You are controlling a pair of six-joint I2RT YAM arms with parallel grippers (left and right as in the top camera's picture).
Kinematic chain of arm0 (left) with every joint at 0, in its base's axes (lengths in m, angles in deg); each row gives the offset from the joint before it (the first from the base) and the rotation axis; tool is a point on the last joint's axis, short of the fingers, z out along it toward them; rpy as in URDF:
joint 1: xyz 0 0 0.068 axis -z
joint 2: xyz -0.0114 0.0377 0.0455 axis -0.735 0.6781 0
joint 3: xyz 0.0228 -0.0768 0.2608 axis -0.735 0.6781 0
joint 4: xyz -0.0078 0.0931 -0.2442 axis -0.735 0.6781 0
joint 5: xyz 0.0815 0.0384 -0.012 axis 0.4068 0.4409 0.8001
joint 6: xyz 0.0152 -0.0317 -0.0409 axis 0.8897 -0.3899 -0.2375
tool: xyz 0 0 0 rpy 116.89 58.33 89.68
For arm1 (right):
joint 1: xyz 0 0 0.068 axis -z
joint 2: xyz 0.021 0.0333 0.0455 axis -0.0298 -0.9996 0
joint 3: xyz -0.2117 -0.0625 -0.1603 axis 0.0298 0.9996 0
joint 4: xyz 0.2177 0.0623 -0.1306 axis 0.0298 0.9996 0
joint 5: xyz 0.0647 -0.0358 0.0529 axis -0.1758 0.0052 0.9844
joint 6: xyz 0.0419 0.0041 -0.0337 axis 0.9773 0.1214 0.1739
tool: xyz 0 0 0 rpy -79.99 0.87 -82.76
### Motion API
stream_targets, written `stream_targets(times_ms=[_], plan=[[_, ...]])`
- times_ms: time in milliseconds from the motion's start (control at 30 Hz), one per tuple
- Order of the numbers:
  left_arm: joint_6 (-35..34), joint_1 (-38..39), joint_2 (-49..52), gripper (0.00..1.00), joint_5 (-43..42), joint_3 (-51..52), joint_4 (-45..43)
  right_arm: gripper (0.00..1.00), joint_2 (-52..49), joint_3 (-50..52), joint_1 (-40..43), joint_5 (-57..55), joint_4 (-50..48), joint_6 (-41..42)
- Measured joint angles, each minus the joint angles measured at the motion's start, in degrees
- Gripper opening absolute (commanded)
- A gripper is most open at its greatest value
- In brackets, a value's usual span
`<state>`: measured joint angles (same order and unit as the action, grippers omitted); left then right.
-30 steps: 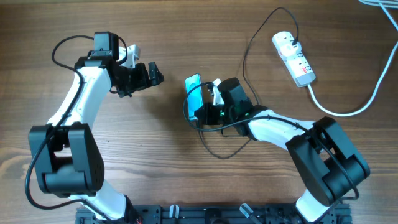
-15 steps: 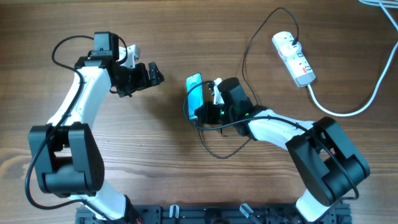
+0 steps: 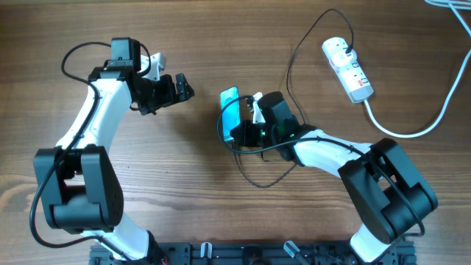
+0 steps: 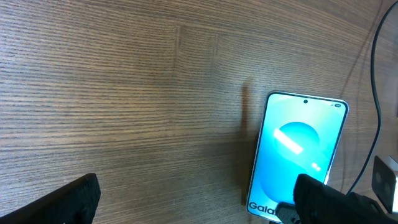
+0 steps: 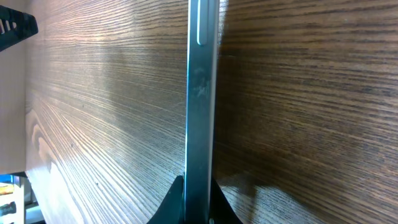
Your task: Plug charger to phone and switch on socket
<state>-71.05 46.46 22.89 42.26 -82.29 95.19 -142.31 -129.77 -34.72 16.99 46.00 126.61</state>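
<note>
The phone [image 3: 230, 112] with its teal screen stands on its edge at the table's middle, held by my right gripper [image 3: 243, 130], which is shut on its lower end. In the right wrist view the phone's thin dark edge [image 5: 200, 93] runs up from between the fingers. In the left wrist view the phone's screen [image 4: 297, 155] faces the camera. My left gripper [image 3: 184, 87] is open and empty, left of the phone and apart from it. The thin black charger cable [image 3: 294, 59] runs from the socket [image 3: 348, 69] down under my right arm. Its plug end is hidden.
The socket's thick pale cord [image 3: 427, 121] curves off to the right edge. Loops of black cable [image 3: 257, 177] lie on the wood below my right gripper. Bare wooden table lies between the two arms and at the left.
</note>
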Motion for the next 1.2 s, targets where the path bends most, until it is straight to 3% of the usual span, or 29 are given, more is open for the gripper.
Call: stream_targets(times_ms=[567,733,867,933,1200], plan=[[0.0,0.0,0.0,1.0,0.0,0.0,0.0,0.12,0.0,0.0,0.0,0.0,-0.02,-0.02],[0.0,0.0,-0.02,1.0,-0.02,0.0,0.0,0.23,0.0,0.0,0.0,0.02,-0.02,-0.02],[0.0,0.0,0.0,1.0,0.0,0.0,0.0,0.25,0.0,0.0,0.0,0.0,-0.02,-0.02],[0.0,0.0,0.0,1.0,0.0,0.0,0.0,0.33,0.0,0.0,0.0,0.0,-0.02,-0.02],[0.0,0.0,0.0,1.0,0.0,0.0,0.0,0.47,0.0,0.0,0.0,-0.04,-0.02,0.2]])
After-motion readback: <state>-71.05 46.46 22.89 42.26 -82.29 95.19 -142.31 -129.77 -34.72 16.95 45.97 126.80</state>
